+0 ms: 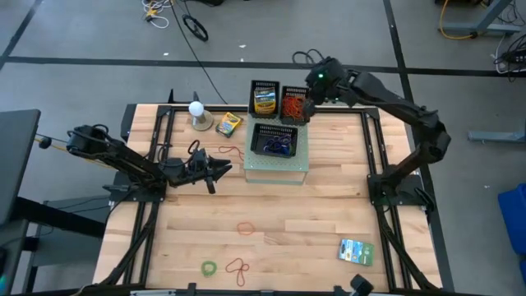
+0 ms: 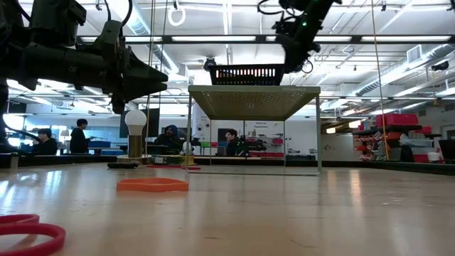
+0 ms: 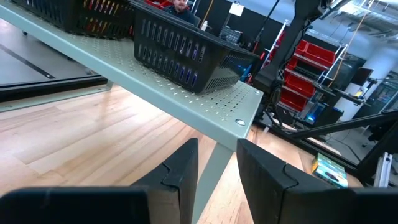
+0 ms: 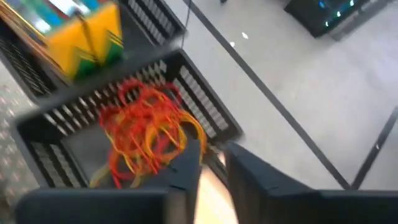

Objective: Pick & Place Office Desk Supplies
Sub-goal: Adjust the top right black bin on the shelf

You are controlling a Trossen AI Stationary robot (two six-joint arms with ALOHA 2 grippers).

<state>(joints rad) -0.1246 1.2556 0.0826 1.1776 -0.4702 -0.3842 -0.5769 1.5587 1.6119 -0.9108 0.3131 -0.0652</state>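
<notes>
My left gripper (image 1: 223, 170) (image 3: 217, 162) hangs open and empty above the table, pointing at the left side of the grey-green perforated stand (image 1: 277, 164). My right gripper (image 1: 309, 105) (image 4: 211, 158) hovers nearly closed over the right rim of a black basket (image 4: 205, 106) of red and orange rubber bands (image 4: 146, 134). Beside it, another basket (image 1: 265, 99) holds a yellow-green crayon box (image 4: 87, 37). A third basket (image 1: 275, 141) with blue and purple bands stands on the stand. Another crayon box (image 1: 228, 124) lies on the table.
A white light bulb on a round base (image 1: 197, 111) stands at the far left. Loose bands lie on the wood: red (image 1: 228, 152), orange (image 1: 246, 228), green (image 1: 209, 267), red (image 1: 238, 270). A green-blue-white packet (image 1: 356, 251) lies near the right front corner.
</notes>
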